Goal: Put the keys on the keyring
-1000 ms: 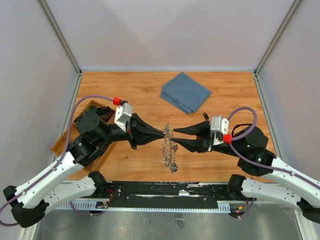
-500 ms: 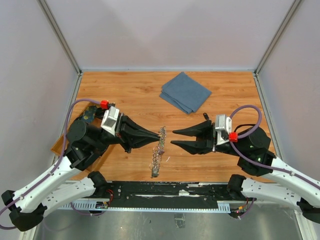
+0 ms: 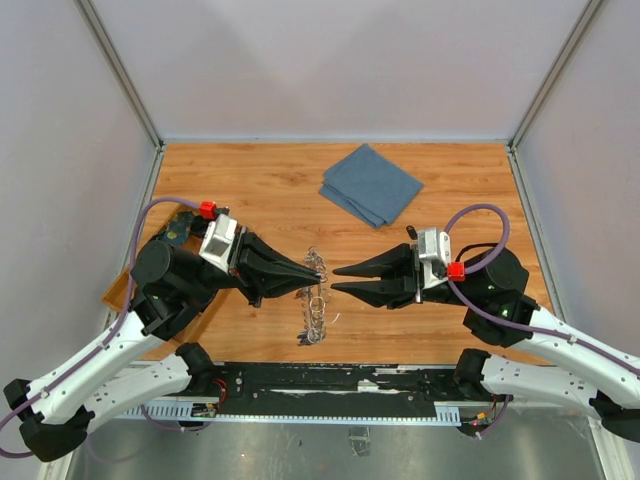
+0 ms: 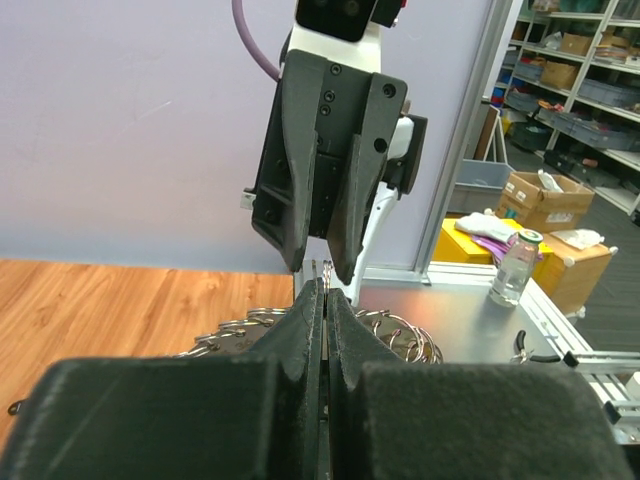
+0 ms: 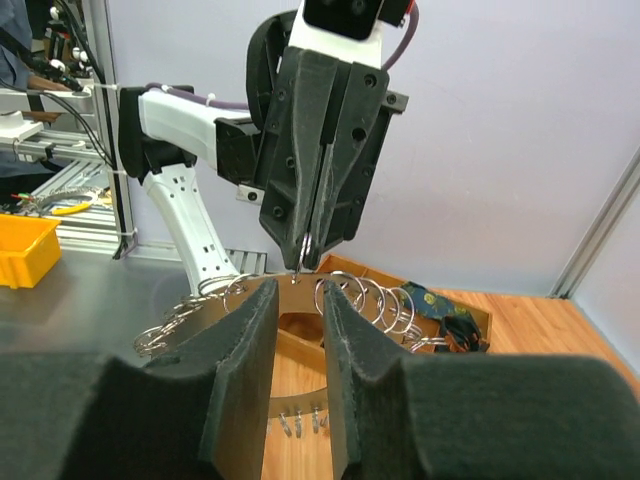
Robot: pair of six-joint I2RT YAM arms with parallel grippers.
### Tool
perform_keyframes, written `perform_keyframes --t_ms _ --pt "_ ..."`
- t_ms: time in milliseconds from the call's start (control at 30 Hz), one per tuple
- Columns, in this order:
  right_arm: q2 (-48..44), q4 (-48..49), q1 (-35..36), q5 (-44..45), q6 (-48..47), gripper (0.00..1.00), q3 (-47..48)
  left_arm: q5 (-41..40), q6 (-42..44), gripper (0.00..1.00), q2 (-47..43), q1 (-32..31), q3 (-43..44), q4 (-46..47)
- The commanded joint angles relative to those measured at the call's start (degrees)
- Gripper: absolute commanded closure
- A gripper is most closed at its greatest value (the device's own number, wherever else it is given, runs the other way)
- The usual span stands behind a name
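The keyring [image 3: 315, 303] is a wide flat silvery ring strung with several small wire loops; it hangs tilted at the table's middle. My left gripper [image 3: 318, 277] is shut on one small loop at its upper rim, seen from behind [image 4: 325, 290] and head-on [image 5: 308, 250]. The right gripper [image 3: 334, 279] faces it tip to tip, open, its fingertips just short of the keyring. The keys are not clearly visible: only dark patterned pieces [image 5: 445, 318] lie in the wooden tray [image 5: 400, 280].
A folded blue cloth [image 3: 371, 184] lies at the back, right of centre. The wooden tray [image 3: 122, 288] sits at the left edge, mostly under the left arm. Pale walls close off three sides.
The left gripper drew the keyring back to the left and it swung into a tilt. The right gripper backed off, then came in again with narrower jaws.
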Motion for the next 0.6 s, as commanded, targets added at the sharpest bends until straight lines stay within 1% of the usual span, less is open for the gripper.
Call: perform_keyframes --t_ms 0,433,567 --pt "-0.2 4.4 0.1 -1.0 1.3 0.75 1.9 0.5 -0.1 0.99 -0.3 -0.4 0.5 3.8" --pt "1.9 5.4 0.1 -1.5 2.9 0.77 1.9 1.2 -0.3 0.99 0.5 -0.4 0.7 4.2" --pt "2.6 5.4 0.2 -2.2 3.3 0.80 2.0 1.1 -0.4 0.99 0.6 -0.4 0.6 4.4"
